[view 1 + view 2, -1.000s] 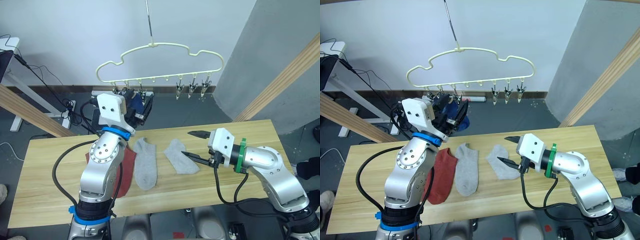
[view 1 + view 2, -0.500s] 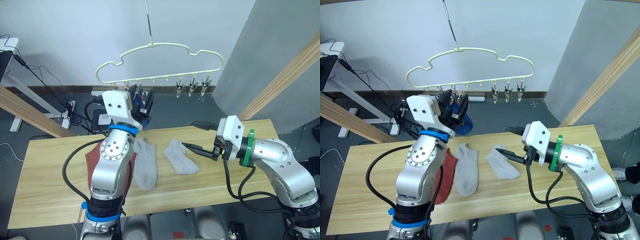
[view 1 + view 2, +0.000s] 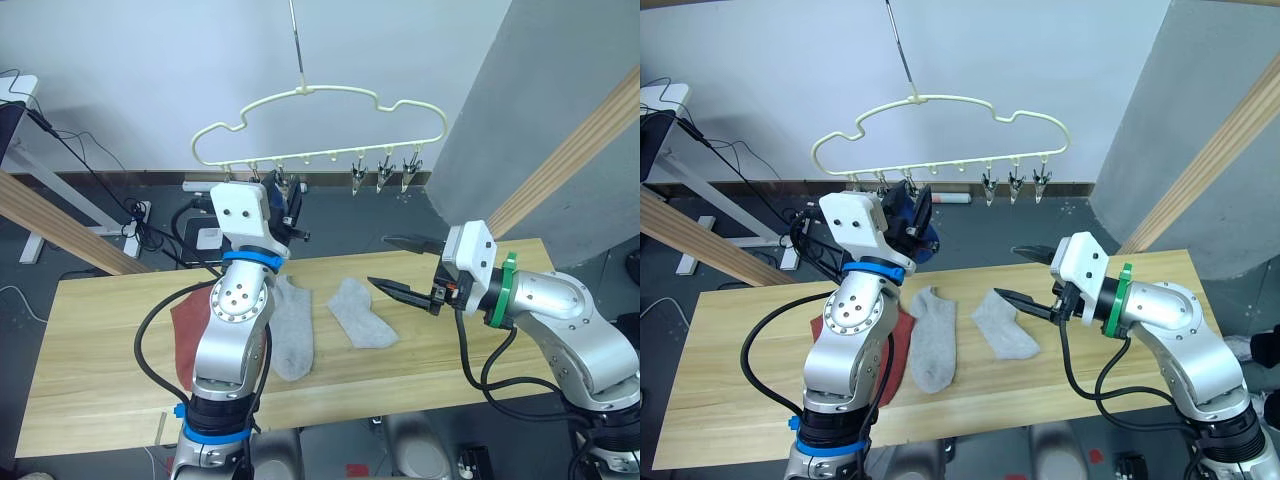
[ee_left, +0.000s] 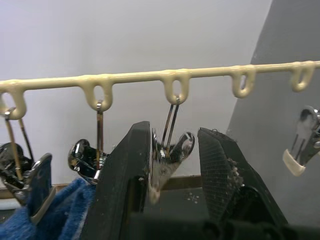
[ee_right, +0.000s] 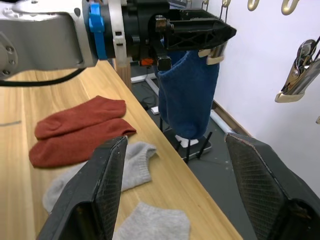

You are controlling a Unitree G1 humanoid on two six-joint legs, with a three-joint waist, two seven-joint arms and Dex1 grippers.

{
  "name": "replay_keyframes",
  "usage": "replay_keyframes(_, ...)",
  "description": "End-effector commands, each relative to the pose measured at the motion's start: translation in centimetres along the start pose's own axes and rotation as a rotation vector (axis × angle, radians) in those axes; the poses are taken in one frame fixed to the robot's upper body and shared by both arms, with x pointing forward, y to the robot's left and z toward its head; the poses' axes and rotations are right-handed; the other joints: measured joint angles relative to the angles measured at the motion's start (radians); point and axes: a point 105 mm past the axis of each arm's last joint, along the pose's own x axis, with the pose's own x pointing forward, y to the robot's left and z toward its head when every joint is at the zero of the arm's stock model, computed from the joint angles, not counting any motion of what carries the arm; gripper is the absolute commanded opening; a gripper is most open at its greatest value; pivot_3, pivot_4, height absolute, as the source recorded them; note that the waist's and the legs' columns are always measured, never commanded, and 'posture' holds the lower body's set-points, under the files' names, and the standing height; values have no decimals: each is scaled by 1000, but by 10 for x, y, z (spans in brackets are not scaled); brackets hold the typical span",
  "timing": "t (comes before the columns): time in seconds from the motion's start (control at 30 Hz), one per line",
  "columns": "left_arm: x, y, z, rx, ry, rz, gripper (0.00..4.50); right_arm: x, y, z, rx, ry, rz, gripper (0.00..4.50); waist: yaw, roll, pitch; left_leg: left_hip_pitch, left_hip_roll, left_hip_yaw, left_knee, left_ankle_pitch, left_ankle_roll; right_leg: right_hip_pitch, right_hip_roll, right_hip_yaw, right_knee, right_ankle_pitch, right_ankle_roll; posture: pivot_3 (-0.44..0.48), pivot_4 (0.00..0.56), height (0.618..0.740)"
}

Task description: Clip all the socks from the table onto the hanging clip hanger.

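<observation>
Left gripper (image 4: 172,165) is raised high, fingers parted (a narrow gap); right gripper (image 3: 398,268) is held level, fingers spread wide.

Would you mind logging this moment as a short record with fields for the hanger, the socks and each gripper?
clip hanger: hanging above the table's far edge
blue sock: hanging from a clip
rust-red socks: two, on the table
grey socks: two, on the table
left gripper: open, fingers either side of a metal clip
right gripper: open, empty, above the table
</observation>
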Motion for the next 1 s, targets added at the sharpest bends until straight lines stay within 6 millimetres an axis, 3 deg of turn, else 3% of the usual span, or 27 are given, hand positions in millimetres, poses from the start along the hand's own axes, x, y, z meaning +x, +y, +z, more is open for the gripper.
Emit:
replay_keyframes(0.03,-3,-3,11,12,-41,1,1648,-2,3,16,-29,-45,18,3243,0,0,0,0,0,0,0,0,0,0,0,0,0,0,0,-156,350,740)
replay_keyframes(0.17,-3,-2,8,17,-31,9,1648,0,2,25,-39,-86,16,3243,0,0,0,0,0,0,0,0,0,0,0,0,0,0,1,-156,351,740)
replay_keyframes(0.33,-3,-5,7,19,-29,1,1648,2,-14,36,-122,-175,-98,3243,0,0,0,0,0,0,0,0,0,0,0,0,0,0,1,-161,351,740)
replay_keyframes(0.6,-2,-5,6,15,-24,3,1648,8,-30,35,-68,-170,-131,3243,-1,0,0,0,0,0,0,0,0,0,0,0,0,0,0,-160,352,740)
replay_keyframes(1.0,-3,-5,8,7,-30,30,1648,5,-24,37,-72,-174,-133,3243,-1,0,0,0,0,0,0,0,0,0,0,0,-1,0,0,-161,353,740)
